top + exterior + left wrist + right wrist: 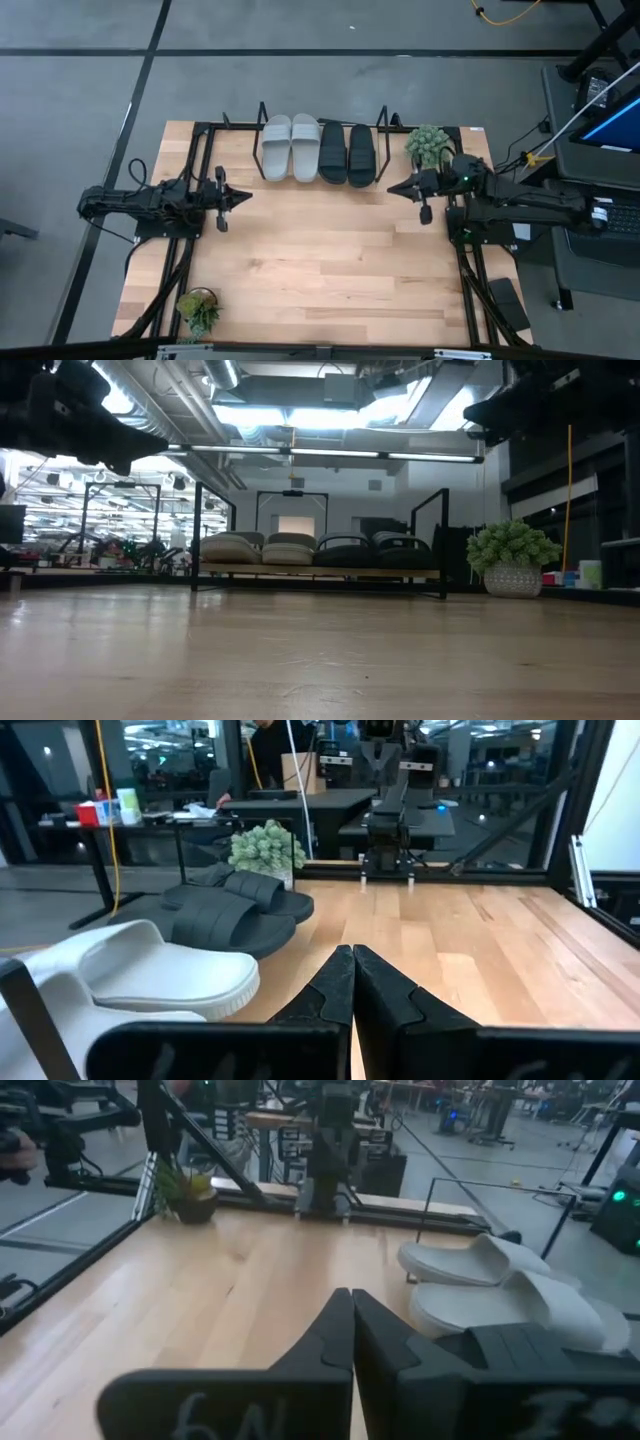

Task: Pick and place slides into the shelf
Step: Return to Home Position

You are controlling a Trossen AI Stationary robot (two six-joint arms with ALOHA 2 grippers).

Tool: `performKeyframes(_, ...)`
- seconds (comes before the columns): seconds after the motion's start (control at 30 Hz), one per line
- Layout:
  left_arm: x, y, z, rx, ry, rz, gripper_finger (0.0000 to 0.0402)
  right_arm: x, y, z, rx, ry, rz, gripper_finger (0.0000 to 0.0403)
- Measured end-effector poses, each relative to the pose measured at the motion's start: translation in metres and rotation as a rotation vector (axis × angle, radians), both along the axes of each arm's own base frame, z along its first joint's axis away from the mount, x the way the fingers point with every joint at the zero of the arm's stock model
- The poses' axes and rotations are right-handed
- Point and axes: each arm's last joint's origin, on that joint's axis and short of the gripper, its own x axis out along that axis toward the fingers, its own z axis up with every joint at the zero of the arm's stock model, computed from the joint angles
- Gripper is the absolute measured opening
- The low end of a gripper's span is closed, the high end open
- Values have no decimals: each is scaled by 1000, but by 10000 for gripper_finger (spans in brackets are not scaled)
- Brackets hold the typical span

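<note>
Slides (305,148) side by side on shelf (320,573), blurred marking (208,1407) on right end effector (352,1295)

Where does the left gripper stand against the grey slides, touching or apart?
Apart. The high view shows bare table between the left gripper and the grey slides.

Legible text: almost none across four views.

Right wrist view: pale hand-drawn marks on dark housing of right gripper (352,1296), on the part nearest the camera. One group reads roughly "6N"; blurred, reading uncertain. Second pale smear on same housing, other side: unreadable.

Left wrist view: small red and green containers (108,808) on dark desk (150,823); labels too small to read. Brown cardboard box (300,768): print not resolvable.

High view: blue-lit screen (612,125); content not readable.

Low view: no sign or label readable.
</note>
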Motion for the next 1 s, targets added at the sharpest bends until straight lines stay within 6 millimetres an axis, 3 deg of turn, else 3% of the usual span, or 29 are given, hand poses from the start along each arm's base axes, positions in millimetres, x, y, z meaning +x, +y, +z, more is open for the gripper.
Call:
performKeyframes(0.3, 0, 0, -3, -36, 23, 4, 0, -28, 7, -4, -56, -43, -6, 1)
performKeyframes(0.73, 0, 0, -3, -29, 27, 5, 0, -39, 6, -60, 61, -130, -139, 0)
performKeyframes(1.0, 0, 1, -3, -34, 25, 38, 0, -39, 5, -80, 60, -114, -201, 0)
